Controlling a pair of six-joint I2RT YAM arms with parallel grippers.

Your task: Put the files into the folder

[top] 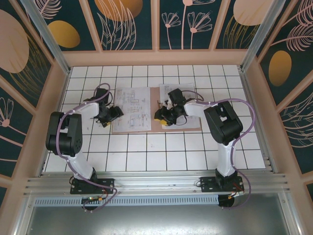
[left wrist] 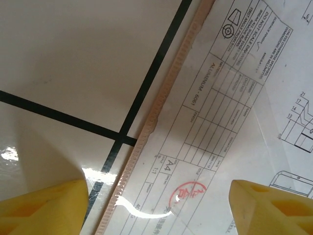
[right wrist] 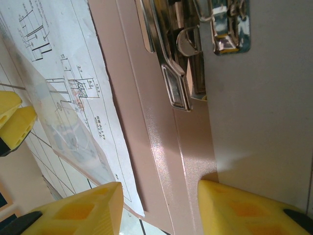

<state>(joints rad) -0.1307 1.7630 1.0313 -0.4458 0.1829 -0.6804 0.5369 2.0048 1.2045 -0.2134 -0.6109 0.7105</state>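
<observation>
**1. Table**. White tiles with dark joints. It carries everything listed below.

**2. Left gripper**. We find it released, its yellow fingers spread wide with nothing between them. It sits at the left edge of the folder. One finger is over bare tile and the other is over paper.

**3. Right gripper**. It is near the folder's middle. Its fingers stand apart over the flat crease, and we see nothing pinched between them.

**4. Folder**. Pinkish-brown card, unfolded to double width and lying flat in the middle of the table, between the two grippers. In the left wrist view its left edge shows as a narrow ridged strip resting on the tile.
- **Fitting:** a metal clip mechanism on the inner face, just beside the crease.

**5. Contents, the files**.
- **Left half:** we note a white sheet with black printed drawings and tables covering most of it. Its edge lies just inside the folder's edge.
  - It bears a red round stamp near its corner.
  - Seen from the right wrist, it stops short of the crease, and a clear, glossy layer lifts up off it.
- **Right half:** a second printed sheet lies on the far part. The near part is covered by it too.

**6. Enclosure wall**. Dark teal panels with a pale plant pattern, standing beyond the table's far edge.
</observation>
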